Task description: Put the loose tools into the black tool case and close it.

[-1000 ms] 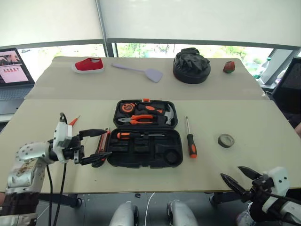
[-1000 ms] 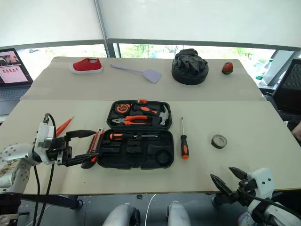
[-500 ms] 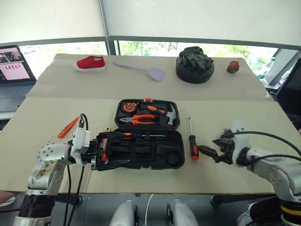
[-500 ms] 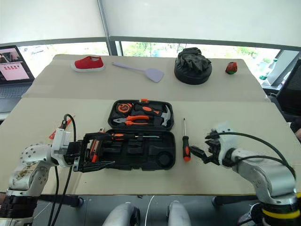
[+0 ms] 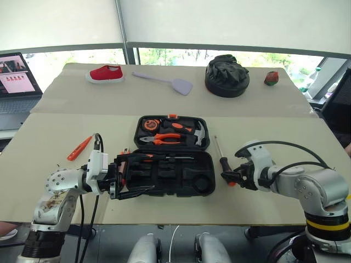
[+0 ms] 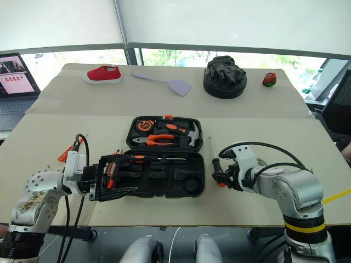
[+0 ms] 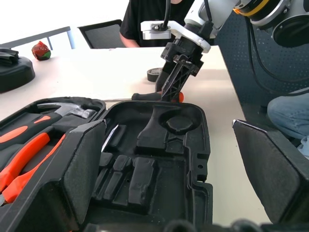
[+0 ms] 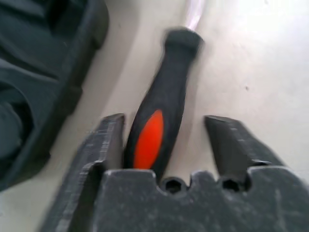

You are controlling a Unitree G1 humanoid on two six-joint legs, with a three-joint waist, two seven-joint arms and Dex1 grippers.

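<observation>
Open black tool case [image 5: 174, 164] mid-table, left gripper [image 5: 133, 176] spread at its left edge, right gripper [image 8: 166, 145] half-spread straddling black-and-orange screwdriver [image 5: 223, 162], orange screwdriver [image 5: 80, 147] far left, grey spatula [image 5: 164, 81] beyond.

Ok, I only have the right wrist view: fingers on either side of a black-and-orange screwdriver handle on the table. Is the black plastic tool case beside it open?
Observer: Yes. The black plastic tool case lies open, with a hammer and orange-handled pliers seated in its far half.
Operator: Where is the left arm?
Observer: The left gripper is at the case's left end, with its fingers wide open around the near half.
Operator: Any other tools loose?
Observer: A slim all-orange screwdriver lies on the table, left of the case.
</observation>
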